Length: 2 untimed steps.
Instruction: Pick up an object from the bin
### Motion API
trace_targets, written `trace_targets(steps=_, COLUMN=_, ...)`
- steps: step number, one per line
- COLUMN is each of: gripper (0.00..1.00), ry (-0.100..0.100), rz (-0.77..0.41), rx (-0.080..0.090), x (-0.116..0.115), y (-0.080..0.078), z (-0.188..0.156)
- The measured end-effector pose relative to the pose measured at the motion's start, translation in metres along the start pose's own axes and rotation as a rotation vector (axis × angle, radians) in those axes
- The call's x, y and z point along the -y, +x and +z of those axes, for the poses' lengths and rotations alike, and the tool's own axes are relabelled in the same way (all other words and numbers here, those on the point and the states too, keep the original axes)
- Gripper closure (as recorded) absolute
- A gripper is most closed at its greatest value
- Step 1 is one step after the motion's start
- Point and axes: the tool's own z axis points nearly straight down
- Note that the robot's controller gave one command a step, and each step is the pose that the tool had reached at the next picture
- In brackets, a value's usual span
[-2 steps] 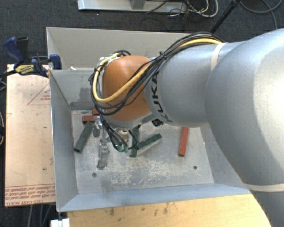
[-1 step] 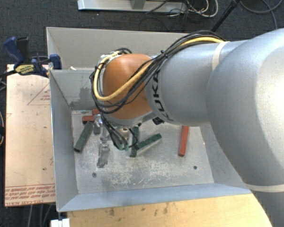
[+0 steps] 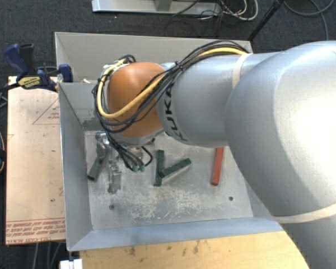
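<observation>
- The arm comes in from the right. It's a big, smooth, silvery-grey tube that covers most of the right half of the bin.
- At its wrist there's a rounded, glossy orange cover, sort of egg-shaped. Black and yellow cables loop over it and hang down underneath.
- The pincer is a thin, bare-metal piece hanging below the cover. It sits low over the left part of the bin floor. I honestly can't tell whether it's wide or narrow, since the cables and cover get in the way, and I can't see anything held in it.
- The closest thing to it is a dark bar. It's flat, narrow and dull grey-green, lying tilted by the bin's left wall just to the left of the pincer. I can't tell whether they touch.
- Right of the pincer, around the middle of the floor, two flat pieces make a V shape. The left green strip runs almost straight up and down. The right green strip slants away from it, and they meet at the bottom ends.
- Further right, well apart from the pincer, there's a red stick. It's straight, matte and pencil-like, and it lies right next to the edge of the arm.
- The bin is grey sheet metal with sloped walls. The floor looks scuffed, with pale scratches and specks all over.
</observation>
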Motion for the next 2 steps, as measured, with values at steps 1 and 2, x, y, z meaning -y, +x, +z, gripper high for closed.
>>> trace_targets(steps=1, gripper=0.0, ry=0.0, rz=-0.182, rx=-0.012, x=-0.012, y=-0.013, z=0.006)
trace_targets(steps=2, gripper=0.0, ry=0.0, rz=-0.013, rx=-0.009, x=0.044, y=-0.025, z=0.007)
